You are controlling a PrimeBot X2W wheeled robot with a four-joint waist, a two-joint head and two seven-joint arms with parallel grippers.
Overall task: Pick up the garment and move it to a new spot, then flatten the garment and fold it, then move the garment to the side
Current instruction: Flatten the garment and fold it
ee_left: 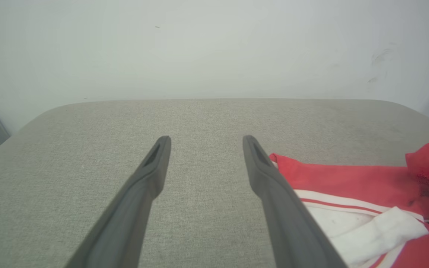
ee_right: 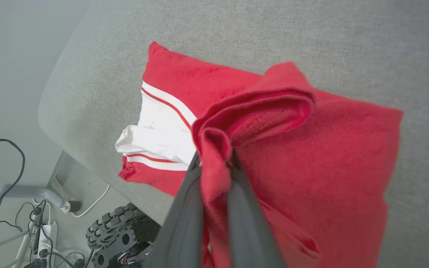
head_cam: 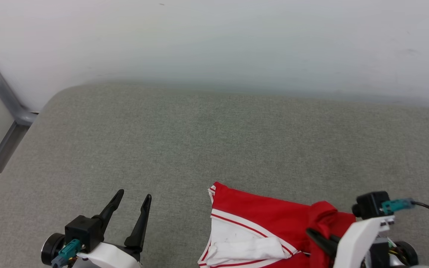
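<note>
The garment [head_cam: 263,217], red with a white sleeve and red-and-white striped trim, lies folded near the front right of the grey table. My right gripper [head_cam: 315,236] is shut on a bunched fold of its red cloth; in the right wrist view the two fingers [ee_right: 184,208] pinch that fold of the garment [ee_right: 311,149], which lifts it into a ridge. My left gripper [head_cam: 133,196] stands open over bare table to the garment's left, holding nothing. In the left wrist view the left gripper [ee_left: 206,139] points across the table, and the garment [ee_left: 348,178] lies just past its right finger.
The grey padded table [head_cam: 199,141] runs back to a white wall. A grey metal frame [head_cam: 9,108] stands at the far left. Below the table's front edge, the right wrist view shows cables, a power strip [ee_right: 37,238] and a robot wheel [ee_right: 114,230] on the floor.
</note>
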